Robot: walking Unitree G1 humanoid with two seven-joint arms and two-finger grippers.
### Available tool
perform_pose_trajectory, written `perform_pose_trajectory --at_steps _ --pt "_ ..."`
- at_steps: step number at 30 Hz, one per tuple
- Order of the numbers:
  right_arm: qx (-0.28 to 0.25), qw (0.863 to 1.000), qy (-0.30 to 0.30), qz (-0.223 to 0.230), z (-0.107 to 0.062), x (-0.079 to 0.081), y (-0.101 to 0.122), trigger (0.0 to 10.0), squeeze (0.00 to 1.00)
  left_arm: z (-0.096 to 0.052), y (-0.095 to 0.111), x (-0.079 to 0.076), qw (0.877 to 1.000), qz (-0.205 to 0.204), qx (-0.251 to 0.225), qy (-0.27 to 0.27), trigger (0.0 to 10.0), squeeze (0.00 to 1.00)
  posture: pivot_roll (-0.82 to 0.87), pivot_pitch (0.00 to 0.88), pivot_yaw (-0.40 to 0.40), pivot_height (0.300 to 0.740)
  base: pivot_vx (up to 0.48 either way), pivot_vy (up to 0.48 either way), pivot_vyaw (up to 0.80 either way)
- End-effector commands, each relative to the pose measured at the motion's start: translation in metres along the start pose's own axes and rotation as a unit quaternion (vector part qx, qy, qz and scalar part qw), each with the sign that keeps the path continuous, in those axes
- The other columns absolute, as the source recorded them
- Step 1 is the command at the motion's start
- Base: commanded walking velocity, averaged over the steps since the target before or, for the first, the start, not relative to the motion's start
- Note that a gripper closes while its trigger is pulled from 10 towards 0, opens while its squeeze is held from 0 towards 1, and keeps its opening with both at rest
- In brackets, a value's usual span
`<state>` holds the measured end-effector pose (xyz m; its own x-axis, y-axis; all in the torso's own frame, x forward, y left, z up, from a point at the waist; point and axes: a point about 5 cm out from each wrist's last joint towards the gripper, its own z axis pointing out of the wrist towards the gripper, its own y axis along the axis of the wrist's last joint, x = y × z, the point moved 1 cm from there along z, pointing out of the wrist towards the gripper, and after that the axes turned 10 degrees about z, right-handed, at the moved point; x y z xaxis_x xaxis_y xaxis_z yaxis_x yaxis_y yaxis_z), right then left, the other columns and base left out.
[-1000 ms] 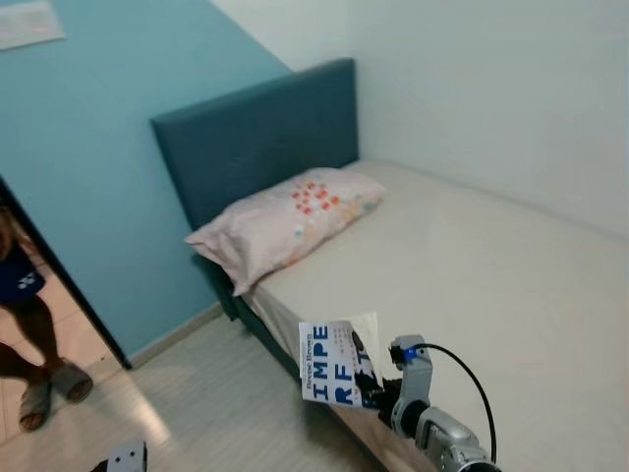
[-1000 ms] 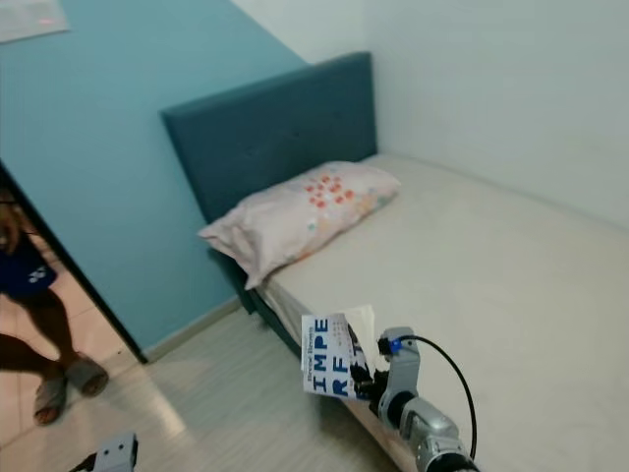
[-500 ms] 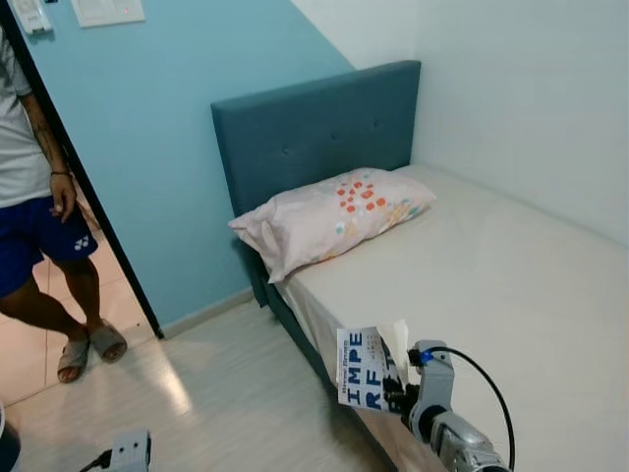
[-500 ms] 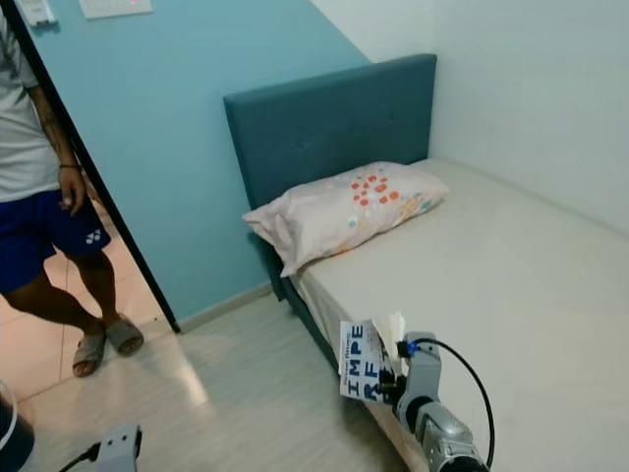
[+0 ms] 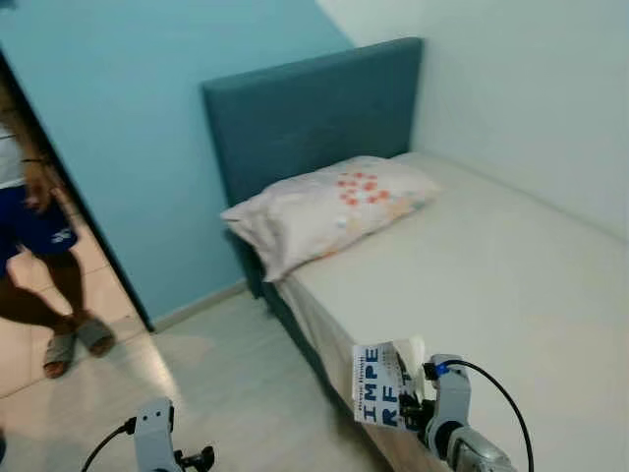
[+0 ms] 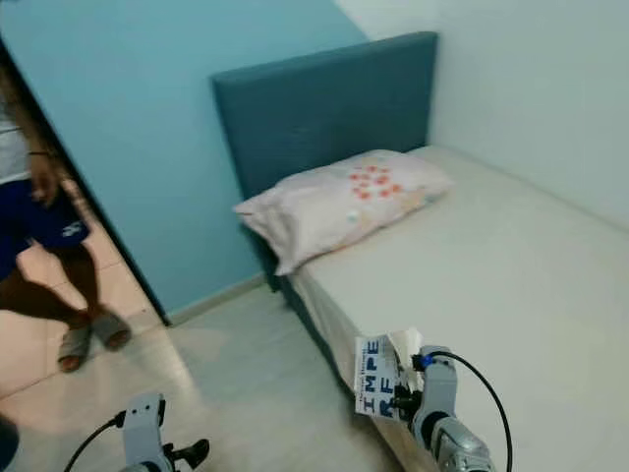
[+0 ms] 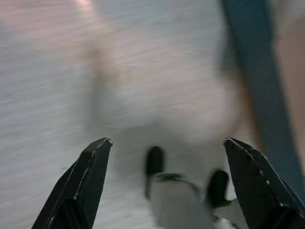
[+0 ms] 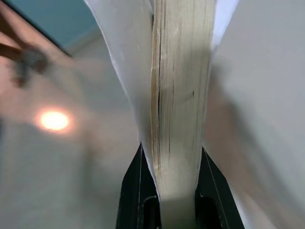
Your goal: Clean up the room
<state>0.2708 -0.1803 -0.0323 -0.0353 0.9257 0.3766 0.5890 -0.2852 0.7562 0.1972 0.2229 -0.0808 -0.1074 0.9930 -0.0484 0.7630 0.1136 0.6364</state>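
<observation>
My right gripper (image 5: 413, 405) is shut on a white paperback book (image 5: 381, 383) with blue letters on its cover. It holds the book upright in the air beside the bed's near corner. In the right wrist view the book's page edge (image 8: 176, 95) stands clamped between the two black fingers (image 8: 132, 186). My left gripper (image 7: 167, 162) is open, low on the left, over the pale floor (image 7: 71, 71), with nothing between its fingers.
A bed (image 5: 491, 265) with a beige sheet, a blue headboard (image 5: 314, 108) and a flowered pillow (image 5: 329, 206) fills the right. A person (image 5: 34, 256) in blue shorts and sandals stands in the doorway at left. Pale floor (image 5: 226, 383) lies between.
The camera has swung, so the whole room has shifted. My left arm has risen further into view at the bottom left. The book stays clamped in my right gripper.
</observation>
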Motion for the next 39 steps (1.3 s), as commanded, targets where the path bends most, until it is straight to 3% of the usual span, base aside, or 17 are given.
perform_pose_trajectory --at_steps 1,10,15,20,25,31,35,39 --pt "-0.007 1.0 0.014 -0.02 0.0 0.003 0.002 10.0 0.0 0.001 0.003 -0.003 1.0 0.005 -0.005 -0.004 10.0 0.0 -0.11 0.0 0.041 0.74 0.39 0.0 0.41" --pt "-0.011 1.0 0.003 -0.015 0.001 0.003 0.004 10.0 0.0 0.0 -0.001 0.001 1.0 0.005 0.001 -0.002 10.0 0.0 -0.11 0.0 0.04 0.74 0.431 0.0 0.09" --pt "-0.038 0.997 -0.042 0.051 -0.002 -0.012 0.014 10.0 0.0 0.003 0.006 -0.008 1.0 0.007 -0.002 -0.008 10.0 0.0 -0.12 0.0 0.042 0.74 0.431 0.0 -0.32" --pt "-0.067 0.993 -0.048 0.08 -0.004 -0.017 0.022 10.0 0.0 0.005 0.011 -0.01 1.0 -0.002 0.0 -0.006 10.0 0.0 -0.12 0.0 0.044 0.74 0.259 0.0 -0.8" --pt "-0.071 0.992 -0.044 0.094 -0.003 -0.016 0.022 10.0 0.0 0.005 0.013 -0.01 1.0 -0.004 0.0 -0.006 10.0 0.0 -0.12 0.0 0.044 0.74 0.0 0.0 -0.47" --pt "-0.079 0.989 -0.032 0.124 -0.001 -0.011 0.024 10.0 0.0 0.005 0.017 -0.005 1.0 -0.006 -0.001 0.002 10.0 0.0 -0.12 0.0 0.046 0.74 0.0 -0.421 0.0" --pt "-0.092 0.983 -0.021 0.157 0.0 -0.011 0.03 10.0 0.0 0.005 0.02 0.002 1.0 -0.004 -0.001 0.031 10.0 0.0 -0.12 0.0 0.045 0.74 0.0 0.0 0.0" --pt "-0.118 0.968 0.005 0.219 0.001 -0.009 0.039 10.0 0.0 0.005 0.025 0.006 0.999 -0.006 -0.007 0.037 10.0 0.0 -0.12 0.0 0.045 0.74 0.0 0.0 0.0"
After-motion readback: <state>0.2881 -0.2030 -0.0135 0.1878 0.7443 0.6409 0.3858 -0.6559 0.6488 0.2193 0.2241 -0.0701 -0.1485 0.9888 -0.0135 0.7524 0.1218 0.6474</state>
